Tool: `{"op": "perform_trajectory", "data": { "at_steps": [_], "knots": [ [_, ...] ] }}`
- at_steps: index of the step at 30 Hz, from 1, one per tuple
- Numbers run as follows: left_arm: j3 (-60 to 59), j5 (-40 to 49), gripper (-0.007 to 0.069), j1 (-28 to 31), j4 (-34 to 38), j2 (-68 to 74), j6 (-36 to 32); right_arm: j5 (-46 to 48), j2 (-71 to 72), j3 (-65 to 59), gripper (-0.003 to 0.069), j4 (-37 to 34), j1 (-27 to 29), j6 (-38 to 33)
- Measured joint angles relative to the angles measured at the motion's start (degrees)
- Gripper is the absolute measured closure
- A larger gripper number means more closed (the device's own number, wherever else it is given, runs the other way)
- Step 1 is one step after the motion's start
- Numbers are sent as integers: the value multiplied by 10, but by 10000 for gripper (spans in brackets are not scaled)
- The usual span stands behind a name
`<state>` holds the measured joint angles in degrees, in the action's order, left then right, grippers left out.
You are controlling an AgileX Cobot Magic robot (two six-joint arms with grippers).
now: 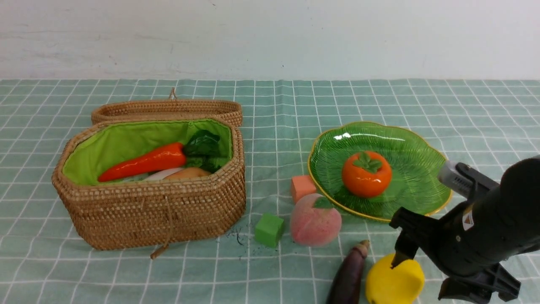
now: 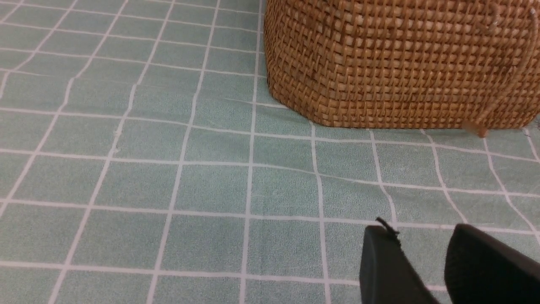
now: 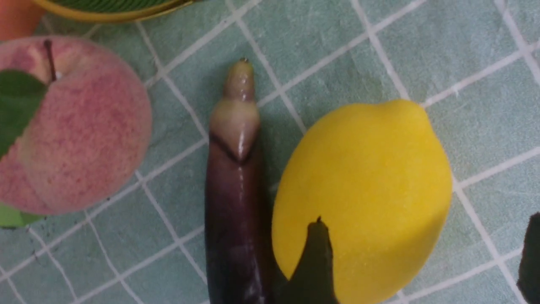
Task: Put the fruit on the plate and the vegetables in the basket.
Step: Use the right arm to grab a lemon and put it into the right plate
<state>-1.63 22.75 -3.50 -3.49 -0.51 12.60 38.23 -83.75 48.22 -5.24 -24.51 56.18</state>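
The wicker basket [image 1: 156,211] stands at the left with its lid [image 1: 168,110] folded back. Inside lie the red chili pepper, the white radish [image 1: 162,174] and the potato [image 1: 190,172]. The persimmon [image 1: 366,174] sits on the green plate [image 1: 422,169]. On the cloth lie the peach [image 1: 315,219], the eggplant [image 1: 350,274] and the lemon [image 1: 394,283]. My right gripper [image 3: 424,223] is open over the lemon [image 3: 367,190]: one finger overlaps it and the other stands well clear, with the eggplant [image 3: 236,190] alongside. My left gripper [image 2: 422,232] is slightly open and empty, low over the cloth before the basket [image 2: 400,63].
An orange cube [image 1: 303,187] lies against the plate's near-left rim. A green cube [image 1: 269,229] lies left of the peach. The peach [image 3: 80,126] rests close to the eggplant's stem end. A white wall runs along the back of the table.
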Motion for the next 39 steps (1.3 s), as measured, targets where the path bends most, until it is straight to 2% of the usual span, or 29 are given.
{"op": "perform_trajectory", "data": {
  "at_steps": [7, 21, 36, 39],
  "knots": [
    [0, 0, 402, 0, 0, 0, 0, -57, -36, 0, 66, -18, -3, 31],
    [0, 0, 396, 0, 0, 0, 0, -71, -83, 12, 58, -35, -3, 25],
    [0, 0, 389, 0, 0, 0, 0, -76, -80, 12, 81, -30, -5, -62],
    [0, 0, 389, 0, 0, 0, 0, -54, -65, 9, 81, -3, -7, -64]
  ]
}}
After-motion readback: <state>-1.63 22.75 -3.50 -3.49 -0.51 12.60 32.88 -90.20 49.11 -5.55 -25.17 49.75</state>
